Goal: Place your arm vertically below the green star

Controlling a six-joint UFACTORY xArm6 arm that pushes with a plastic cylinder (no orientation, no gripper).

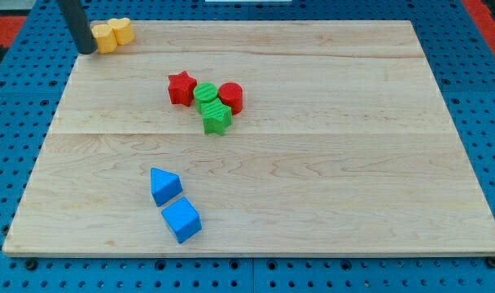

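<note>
The green star (pixel 217 118) lies on the wooden board (pixel 329 163) a little left of centre, in a tight cluster. A green cylinder (pixel 205 94) touches it from above, a red star (pixel 181 88) is at the cluster's left and a red cylinder (pixel 231 97) at its right. My tip (pixel 87 50) is at the board's top left corner, far up and left of the green star, right beside two yellow blocks (pixel 112 34).
A blue triangular block (pixel 165 185) and a blue cube (pixel 181 220) lie near the view's bottom left. The board rests on a blue pegboard (pixel 19 98) that surrounds it.
</note>
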